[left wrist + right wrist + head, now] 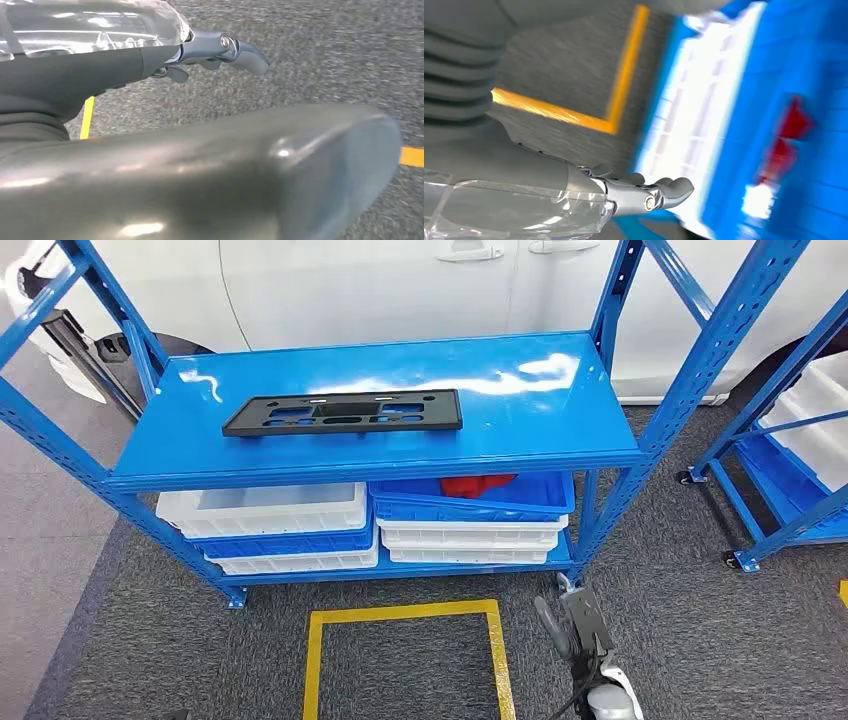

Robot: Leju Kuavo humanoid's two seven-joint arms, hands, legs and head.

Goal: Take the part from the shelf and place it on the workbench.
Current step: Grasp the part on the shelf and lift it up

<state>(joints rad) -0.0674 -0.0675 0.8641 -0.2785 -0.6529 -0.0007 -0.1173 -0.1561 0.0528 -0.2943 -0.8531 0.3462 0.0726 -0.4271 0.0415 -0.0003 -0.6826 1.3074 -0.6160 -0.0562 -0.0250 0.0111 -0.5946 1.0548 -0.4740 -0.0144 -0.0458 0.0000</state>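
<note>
Grey ribbed wrist cover, silver-jointed robot hand, clear casing.

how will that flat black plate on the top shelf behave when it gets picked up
The black plate looks thin and moulded with cutouts, so probably light and fairly stiff. Lying flat on the glossy blue shelf, it may slide when pushed, and offers little edge to grasp.

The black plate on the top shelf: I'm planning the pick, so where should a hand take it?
Probably the black plate's near long edge, coming from the shelf's open front. It lies flat, thin and long, and its cutouts offer finger holds.
</note>
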